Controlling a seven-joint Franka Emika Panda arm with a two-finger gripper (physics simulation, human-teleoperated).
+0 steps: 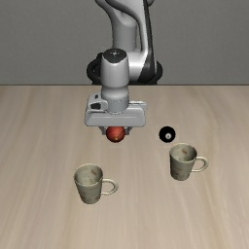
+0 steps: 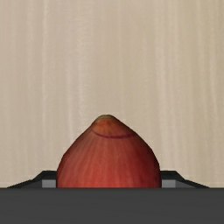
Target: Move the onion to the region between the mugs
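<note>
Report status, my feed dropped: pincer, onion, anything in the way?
Pincer shut on onion. Onion not yet between mugs. Black ball sits aside; route looks open.

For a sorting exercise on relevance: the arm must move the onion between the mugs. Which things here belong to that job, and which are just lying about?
Belongs to the job: onion, under the gripper; mug at the exterior view's left; mug at its right.
Just lying about: small black ball on the table.
</note>
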